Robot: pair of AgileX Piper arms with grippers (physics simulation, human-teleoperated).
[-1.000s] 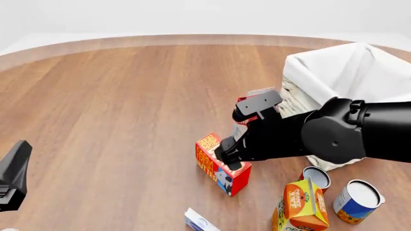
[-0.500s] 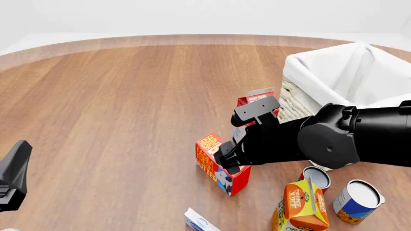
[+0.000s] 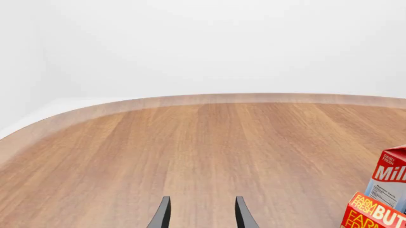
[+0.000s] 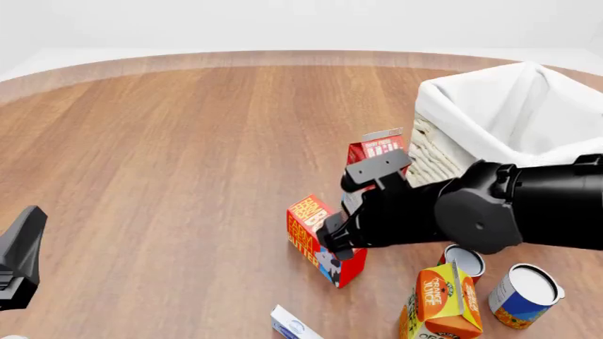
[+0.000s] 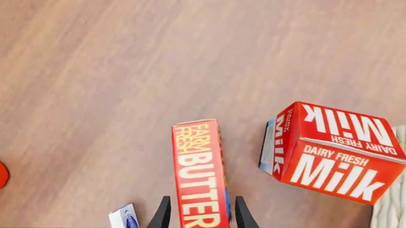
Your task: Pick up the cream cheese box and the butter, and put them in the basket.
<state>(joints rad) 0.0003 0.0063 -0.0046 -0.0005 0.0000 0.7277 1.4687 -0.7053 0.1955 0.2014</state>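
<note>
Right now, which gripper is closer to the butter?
The right gripper: its fingers straddle the butter from above. The left gripper sits far off at the table's left edge, with bare wood between.

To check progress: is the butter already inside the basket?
No, in the front view the butter stands on the table, outside the basket.

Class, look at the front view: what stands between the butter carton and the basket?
The milk carton stands there, upright between the butter and the basket, close to the basket's woven wall. The right wrist view also shows the milk beside the butter.
</note>
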